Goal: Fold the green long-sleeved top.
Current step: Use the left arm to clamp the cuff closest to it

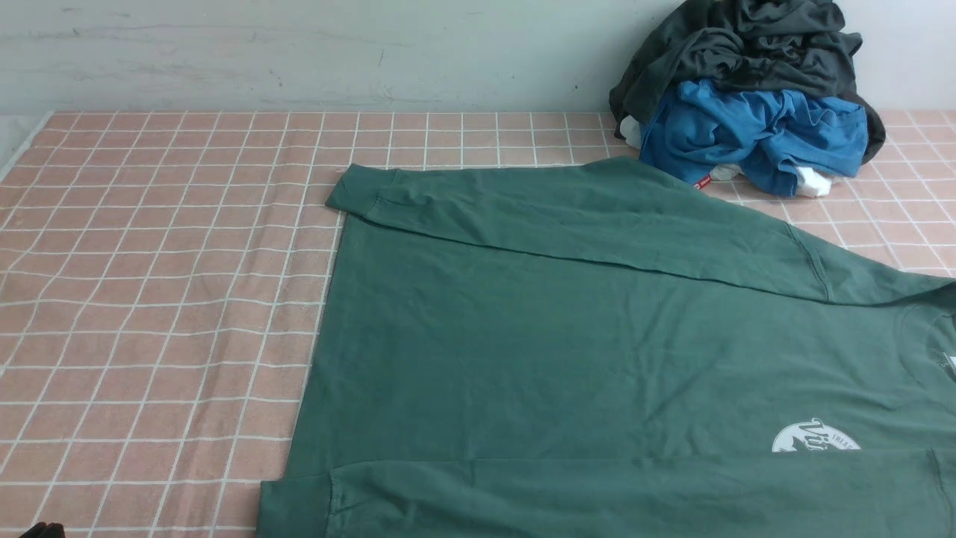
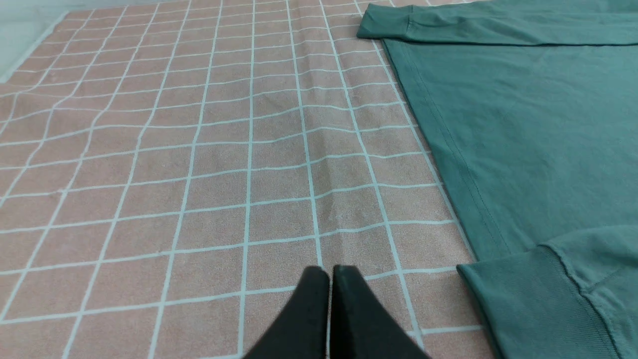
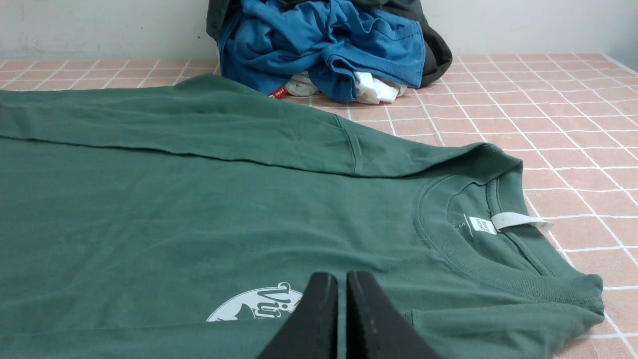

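Note:
The green long-sleeved top (image 1: pixel 597 336) lies flat on the pink checked cloth, hem toward the left and collar (image 3: pixel 473 234) toward the right. Both sleeves are folded across the body: one along the far edge (image 1: pixel 560 209), one along the near edge (image 1: pixel 597 497), partly covering the white round logo (image 1: pixel 814 437). My left gripper (image 2: pixel 330 271) is shut and empty over bare cloth, left of the near sleeve's ribbed cuff (image 2: pixel 528 299). My right gripper (image 3: pixel 342 276) is shut with nothing in it, over the top's chest beside the logo (image 3: pixel 259 306).
A heap of clothes sits at the back right against the wall: a dark grey-black garment (image 1: pixel 747 45) on a bright blue one (image 1: pixel 754 134), with white fabric (image 3: pixel 374 92) underneath. The pink checked cloth (image 1: pixel 149 299) lies slightly rippled on the left. The table's left edge (image 1: pixel 15 142) shows.

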Action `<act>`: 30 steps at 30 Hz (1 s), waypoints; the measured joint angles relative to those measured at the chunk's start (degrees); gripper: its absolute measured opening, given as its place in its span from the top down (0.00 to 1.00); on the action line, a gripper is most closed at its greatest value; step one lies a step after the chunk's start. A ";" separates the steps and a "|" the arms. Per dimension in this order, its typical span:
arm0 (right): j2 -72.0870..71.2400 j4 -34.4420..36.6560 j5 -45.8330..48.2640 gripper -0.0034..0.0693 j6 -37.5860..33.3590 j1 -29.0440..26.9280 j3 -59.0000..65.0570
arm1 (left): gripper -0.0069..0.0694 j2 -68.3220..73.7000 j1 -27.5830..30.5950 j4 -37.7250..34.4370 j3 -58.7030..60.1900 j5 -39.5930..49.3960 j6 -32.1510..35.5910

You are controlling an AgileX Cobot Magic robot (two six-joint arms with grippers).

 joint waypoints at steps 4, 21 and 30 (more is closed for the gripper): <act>0.00 0.00 0.00 0.92 0.00 0.00 0.00 | 0.91 0.00 0.00 0.00 0.00 0.00 0.00; 0.00 0.00 0.00 0.92 0.88 0.00 0.00 | 0.91 0.00 0.00 0.00 -0.06 0.15 0.00; 0.00 -0.05 0.00 0.92 0.88 0.00 0.00 | 0.91 0.00 0.00 0.00 -0.06 0.15 0.21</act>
